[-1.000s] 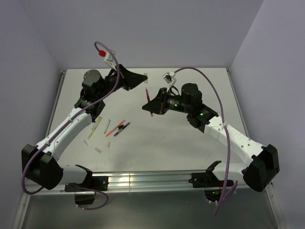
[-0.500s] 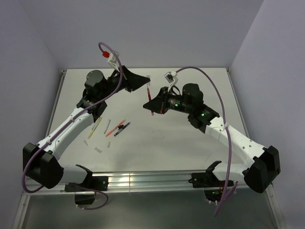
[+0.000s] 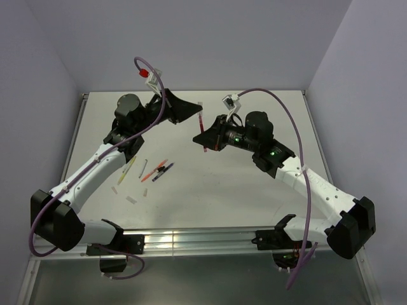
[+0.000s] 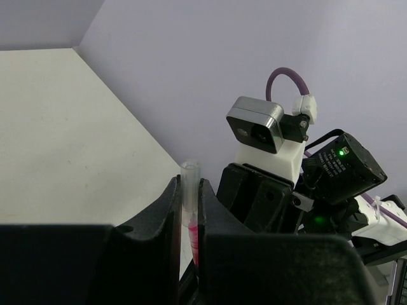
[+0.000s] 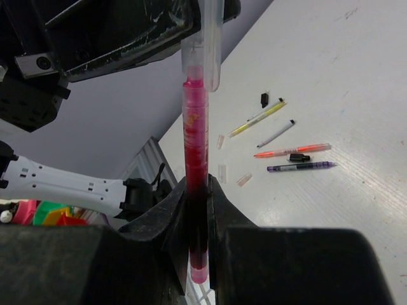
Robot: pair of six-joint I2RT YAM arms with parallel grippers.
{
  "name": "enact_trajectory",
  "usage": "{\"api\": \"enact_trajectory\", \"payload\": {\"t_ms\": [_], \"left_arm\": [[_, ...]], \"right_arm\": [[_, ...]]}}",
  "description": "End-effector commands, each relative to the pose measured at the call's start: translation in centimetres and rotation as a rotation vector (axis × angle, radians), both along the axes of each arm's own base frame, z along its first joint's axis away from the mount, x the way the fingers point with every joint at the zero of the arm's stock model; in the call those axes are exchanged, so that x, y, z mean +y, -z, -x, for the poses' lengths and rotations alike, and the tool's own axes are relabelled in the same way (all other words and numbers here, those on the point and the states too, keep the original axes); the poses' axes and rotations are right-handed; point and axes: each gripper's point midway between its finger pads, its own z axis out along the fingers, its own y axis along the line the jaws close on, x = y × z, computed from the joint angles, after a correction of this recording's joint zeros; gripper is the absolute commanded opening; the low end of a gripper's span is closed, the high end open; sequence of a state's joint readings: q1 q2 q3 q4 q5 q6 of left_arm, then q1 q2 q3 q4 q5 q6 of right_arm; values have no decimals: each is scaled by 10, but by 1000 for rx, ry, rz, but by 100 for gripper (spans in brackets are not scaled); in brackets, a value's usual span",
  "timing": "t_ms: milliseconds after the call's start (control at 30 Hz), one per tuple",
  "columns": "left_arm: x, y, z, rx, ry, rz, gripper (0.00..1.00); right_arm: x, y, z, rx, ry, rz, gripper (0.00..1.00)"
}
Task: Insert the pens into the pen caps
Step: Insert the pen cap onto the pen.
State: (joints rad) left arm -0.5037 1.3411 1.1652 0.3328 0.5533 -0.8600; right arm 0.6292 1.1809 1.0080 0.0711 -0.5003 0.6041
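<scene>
High over the back of the table my two grippers meet tip to tip. A clear pen cap stands upright in my left gripper, which is shut on it. My right gripper is shut on a red pen, and the pen's tip sits in the mouth of the cap. In the top view the red pen runs between the left gripper and the right gripper. On the table lie a yellow pen, a white-black pen, an orange pen and a purple pen.
Loose caps lie among the pens: black ones and clear ones. In the top view this cluster is left of centre, under my left arm. A metal rail runs along the near edge.
My left gripper has carried the clear cap a little right and down onto the red pen's tip. The right gripper has shifted slightly right with the pen.
</scene>
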Motion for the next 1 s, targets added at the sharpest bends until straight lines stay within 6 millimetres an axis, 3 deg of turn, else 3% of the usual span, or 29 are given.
{"api": "enact_trajectory", "payload": {"t_ms": [0, 267, 433, 667, 967], "left_arm": [[-2, -16, 9, -58, 25, 23, 0], [-7, -16, 19, -42, 43, 51, 0], [-19, -25, 43, -41, 34, 94, 0], [-34, -16, 73, -57, 35, 71, 0], [-35, -15, 112, -124, 141, 37, 0]], "right_arm": [[-11, -33, -3, -96, 55, -39, 0], [-16, -30, -10, -98, 107, -34, 0], [-29, -38, -12, -133, 178, -46, 0], [-44, -48, -9, -181, 239, -56, 0], [-52, -57, 1, -239, 236, -57, 0]]}}
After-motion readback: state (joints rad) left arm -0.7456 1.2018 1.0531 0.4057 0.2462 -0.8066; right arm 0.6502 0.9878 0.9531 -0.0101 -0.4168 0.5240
